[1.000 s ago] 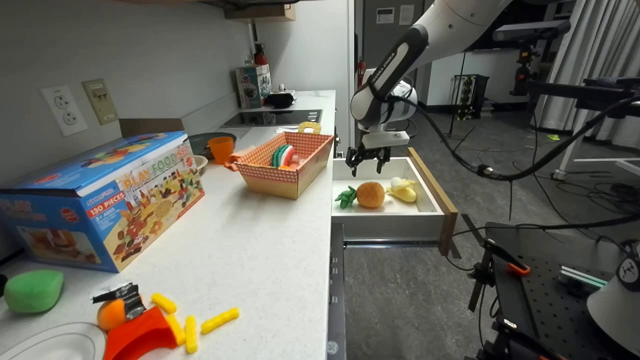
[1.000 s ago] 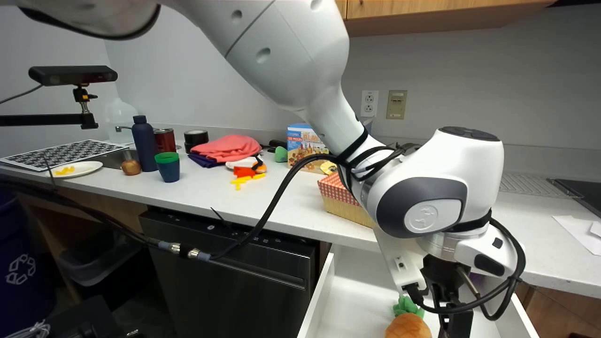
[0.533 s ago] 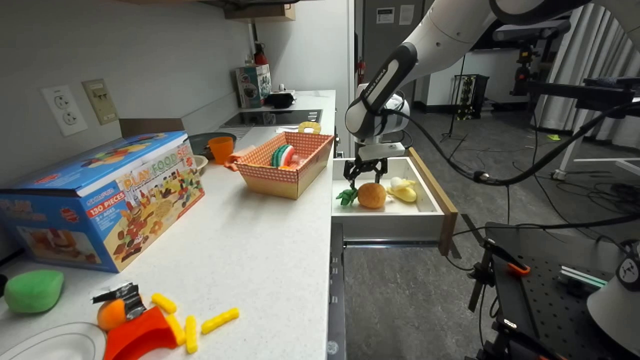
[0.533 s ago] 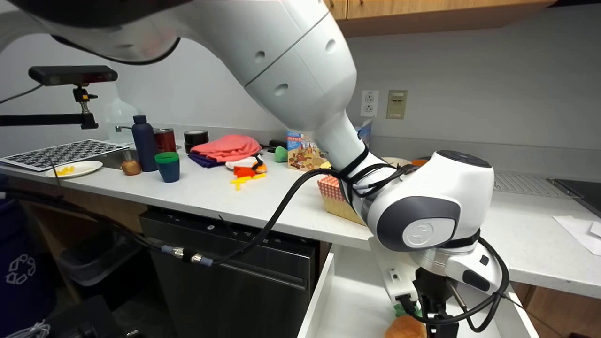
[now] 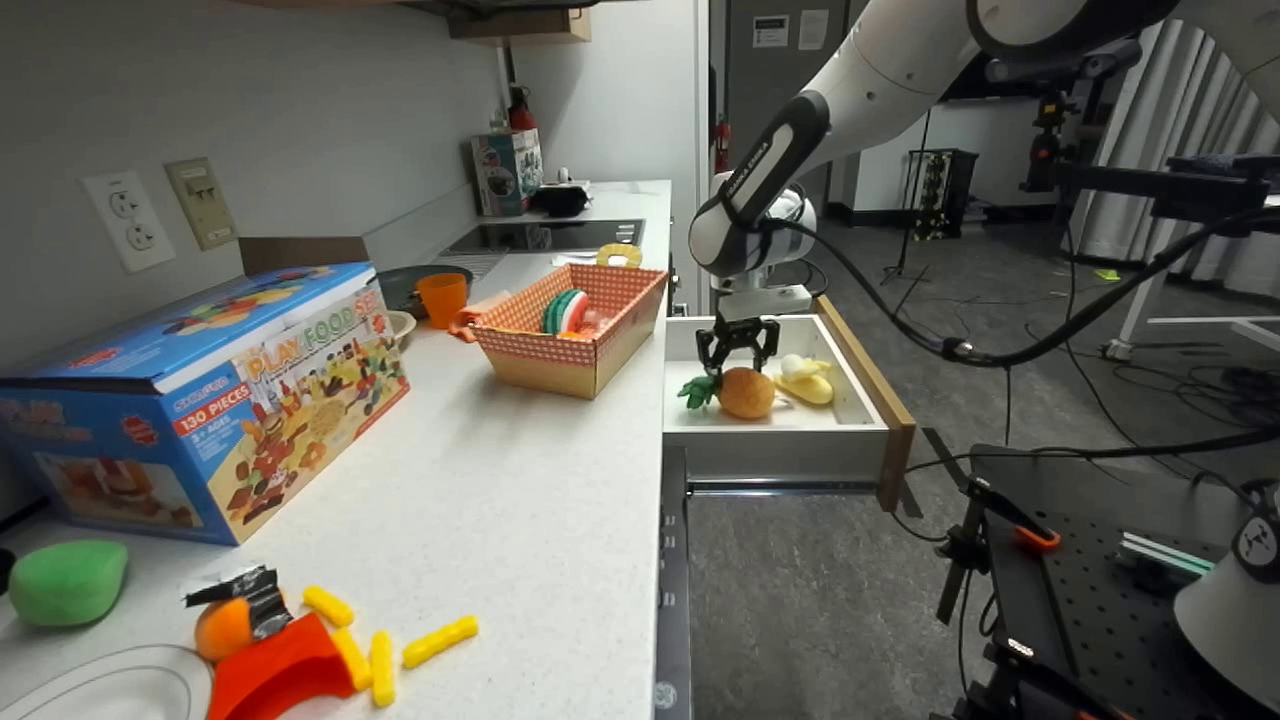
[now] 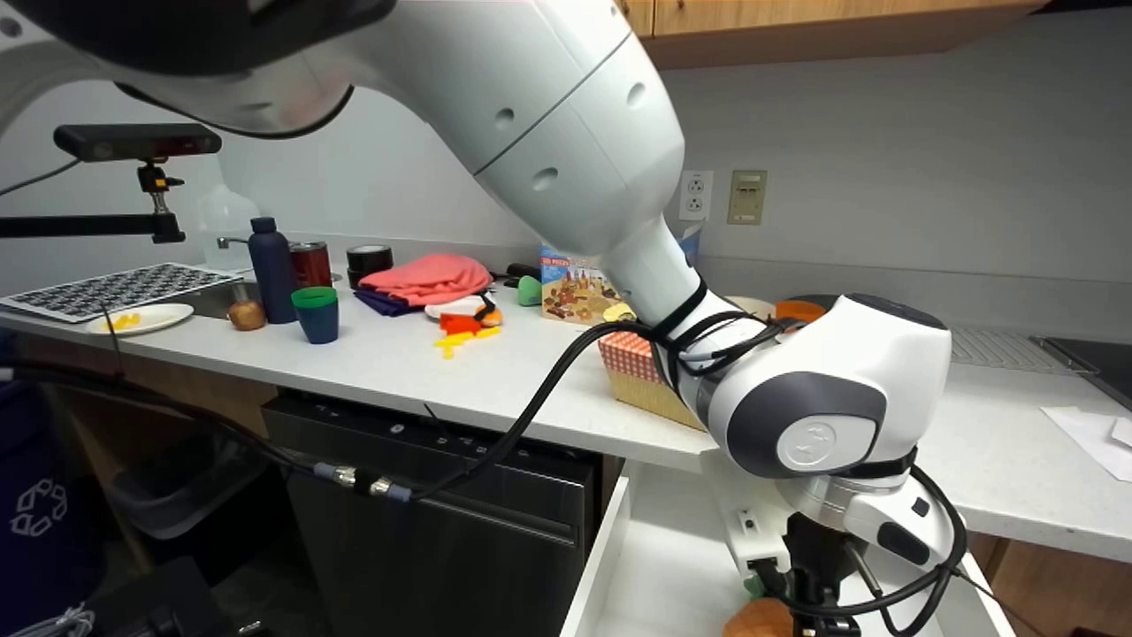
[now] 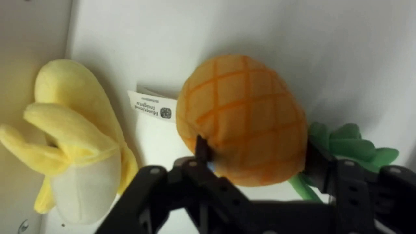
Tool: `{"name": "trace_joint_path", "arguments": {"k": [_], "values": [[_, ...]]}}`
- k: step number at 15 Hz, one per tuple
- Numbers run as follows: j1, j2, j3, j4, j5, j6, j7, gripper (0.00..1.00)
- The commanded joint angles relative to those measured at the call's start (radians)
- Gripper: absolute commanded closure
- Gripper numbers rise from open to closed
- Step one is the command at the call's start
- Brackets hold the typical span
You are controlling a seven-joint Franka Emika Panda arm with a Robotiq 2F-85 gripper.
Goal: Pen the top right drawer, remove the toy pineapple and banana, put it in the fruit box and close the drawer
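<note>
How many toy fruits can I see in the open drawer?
2: the toy pineapple between the gripper fingers, and the banana beside it, nearer the wooden drawer front. Others may be hidden.

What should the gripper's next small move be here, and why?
Probably close the gripper snugly on the toy pineapple before any lift. In the wrist view the fingers stand on either side of it, one seemingly pressing in, but whether the grip is firm I cannot tell. The toy pineapple appears to rest on the floor of the open drawer.
</note>
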Motion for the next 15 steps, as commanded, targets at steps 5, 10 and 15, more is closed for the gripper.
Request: {"name": "trace_joint_path", "arguments": {"k": [5, 10, 15], "values": [[0.012, -0.009, 0.000, 0.037, 0.023, -0.067, 0.048, 0.86], [0.093, -0.159, -0.030, -0.057, -0.023, -0.085, 0.124, 0.97], [0.102, -0.258, -0.091, -0.111, -0.137, -0.003, 0.082, 0.96]]}}
